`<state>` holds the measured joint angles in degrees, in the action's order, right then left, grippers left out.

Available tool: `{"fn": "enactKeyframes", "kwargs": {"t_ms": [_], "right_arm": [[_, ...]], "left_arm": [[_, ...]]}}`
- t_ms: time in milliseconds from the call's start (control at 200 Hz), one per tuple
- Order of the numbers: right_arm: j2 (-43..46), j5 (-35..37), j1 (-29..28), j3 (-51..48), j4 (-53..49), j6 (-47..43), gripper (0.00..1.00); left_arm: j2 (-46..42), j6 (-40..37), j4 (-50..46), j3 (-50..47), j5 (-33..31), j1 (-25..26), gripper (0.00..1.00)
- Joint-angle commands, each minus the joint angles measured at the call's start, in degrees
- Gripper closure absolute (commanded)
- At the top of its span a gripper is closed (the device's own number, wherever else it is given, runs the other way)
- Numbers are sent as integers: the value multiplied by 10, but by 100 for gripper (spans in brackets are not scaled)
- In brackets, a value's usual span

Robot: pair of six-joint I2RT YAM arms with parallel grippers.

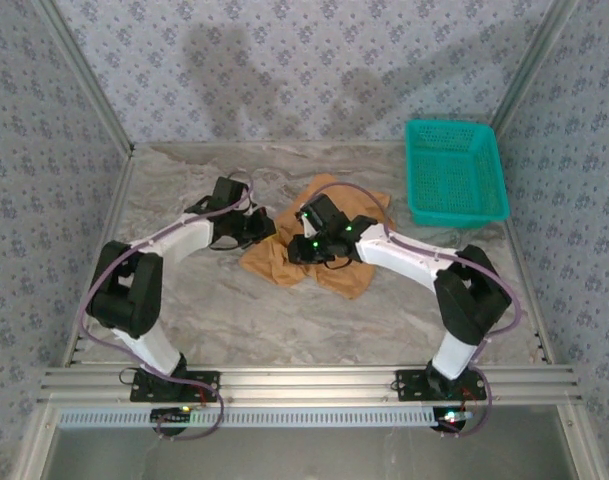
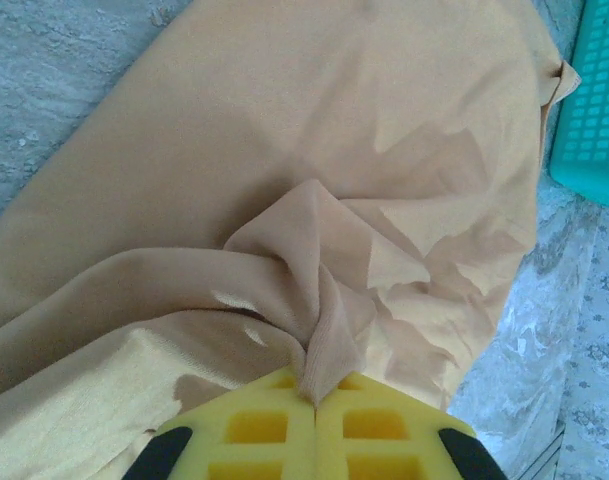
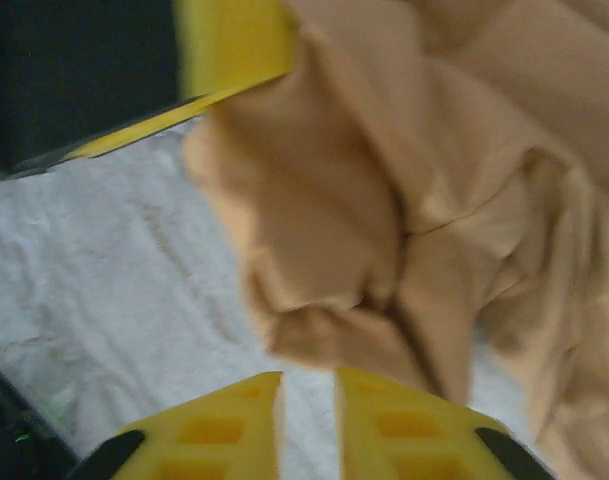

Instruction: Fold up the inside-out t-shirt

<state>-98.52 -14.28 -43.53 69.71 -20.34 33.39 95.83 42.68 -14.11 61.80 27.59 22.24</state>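
The inside-out t-shirt lies crumpled in the middle of the marble table, tan with no label in sight. My left gripper sits at its left edge. In the left wrist view the yellow pads are pressed together with a raised pinch of t-shirt cloth caught between their tips, so my left gripper is shut on it. My right gripper hovers low over the shirt's middle. Its jaws stand slightly apart with bare table showing in the gap. The t-shirt edge lies just beyond the tips.
A teal mesh basket stands at the back right, and its corner is close to the shirt's far end. The left gripper's yellow finger shows near the right gripper. Marble table lies bare in front of the shirt.
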Motion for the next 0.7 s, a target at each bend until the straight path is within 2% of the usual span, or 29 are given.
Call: {"fn": "enactKeyframes", "kwargs": {"t_ms": [0,150,275,380,410,455,510,540,695], "right_arm": [[-34,15,4,23,15,-13,68],[-75,-6,4,48,26,-16,65],[-90,-9,4,53,48,-11,56],[-106,-15,5,66,58,-5,56],[-110,-11,5,72,57,-3,60],[-115,-2,6,78,54,1,71],[-117,7,8,89,39,2,92],[-114,11,9,94,28,1,100],[-51,26,10,98,-41,-12,100]], "left_arm": [[-24,-10,-9,-7,-6,1,100],[-23,-10,-8,-7,-2,1,100],[-22,-12,-9,-8,-1,1,100],[-20,-13,-7,-8,3,1,100],[-19,-12,-6,-8,5,0,100],[-18,-12,-4,-8,9,-1,100],[-18,-11,-3,-8,10,-2,100],[-19,-11,-3,-8,10,-3,100],[-19,-18,-11,4,17,-15,100]]}}
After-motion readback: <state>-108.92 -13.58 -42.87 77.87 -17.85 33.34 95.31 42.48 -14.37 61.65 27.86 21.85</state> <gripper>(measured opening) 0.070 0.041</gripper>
